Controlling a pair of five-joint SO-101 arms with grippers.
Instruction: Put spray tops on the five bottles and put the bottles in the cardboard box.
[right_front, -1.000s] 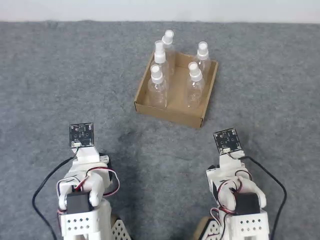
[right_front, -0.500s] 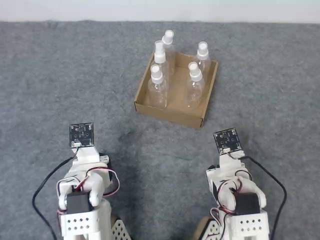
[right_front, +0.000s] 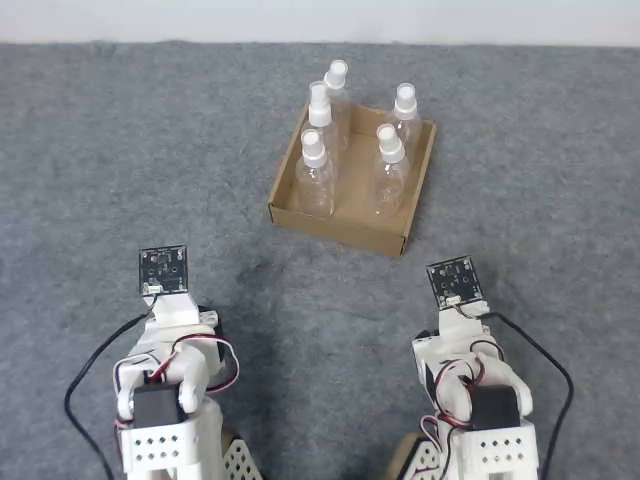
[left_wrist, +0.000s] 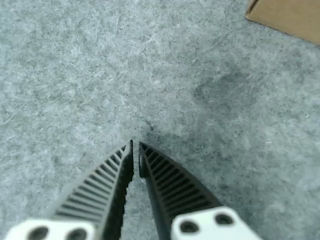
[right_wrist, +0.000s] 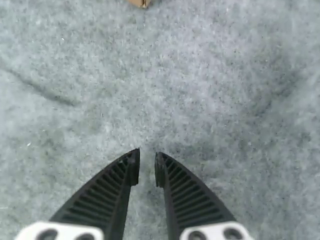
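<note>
Grey felt-like mat (right_front: 110, 150) covers the whole table. Left gripper (left_wrist: 136, 146): low over bare mat, ribbed fingers (left_wrist: 107, 182) drawn almost tip to tip, only a hairline slit between them, nothing held. Right gripper (right_wrist: 146, 158): also low over bare mat, fingers (right_wrist: 112, 187) narrow with a slightly wider slit than the left one's, nothing held. Both arms sit folded at the near edge of the table in the high view, left arm (right_front: 165, 385) and right arm (right_front: 472, 395) well apart from each other. Cardboard box (right_front: 335, 228): on the mat well ahead of both grippers, off toward the inner side of each, so it lies roughly between their two forward lines, turned a little askew to them. A corner of the box shows ahead of the left gripper in its wrist view, and a sliver ahead of the right gripper in its own. Bottles (right_front: 316, 175): five clear ones, upright, grouped in the box, none near either gripper. The farthest bottle (right_front: 341, 110) stands at the box's far wall, and I cannot tell for sure whether it is inside. Spray tops (right_front: 390, 143): white, one on each of the five.
</note>
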